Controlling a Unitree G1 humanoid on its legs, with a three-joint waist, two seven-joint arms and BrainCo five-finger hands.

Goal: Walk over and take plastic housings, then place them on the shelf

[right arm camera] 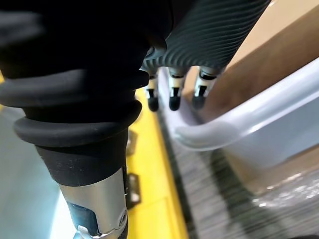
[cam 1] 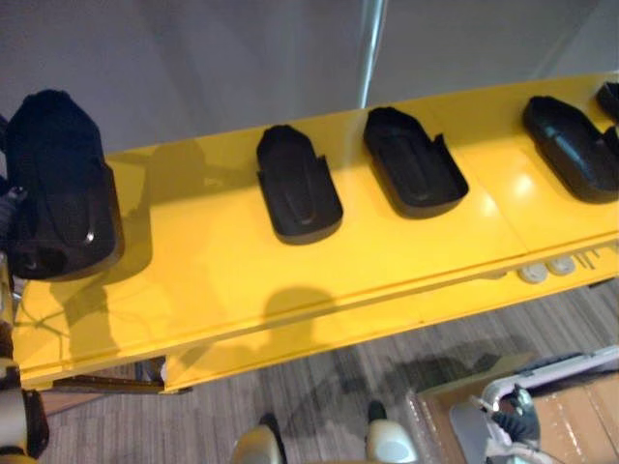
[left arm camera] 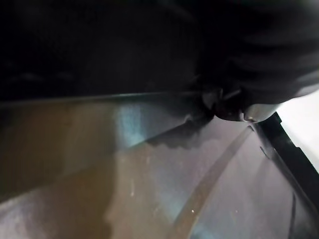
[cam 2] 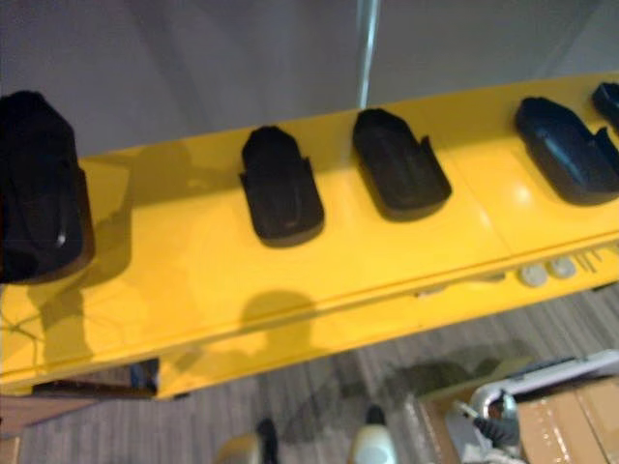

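There are 5 black moulded plastic housings (cam 1: 298, 184) in sight, 4 lying on the 1 long yellow shelf (cam 1: 242, 280) and 1 at its left end, plus 2 small round white discs (cam 1: 530, 274) and at least 2 brown cardboard boxes (cam 1: 580, 416).

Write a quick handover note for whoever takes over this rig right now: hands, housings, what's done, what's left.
Left hand: at a black housing over the left end of the yellow shelf; grip not visible, unclear if the housing rests on it.
Right hand: open, empty, hanging beside a white bin rim.
Done: four housings lie on the shelf.
Left: probably set the fifth down, release, fetch more.
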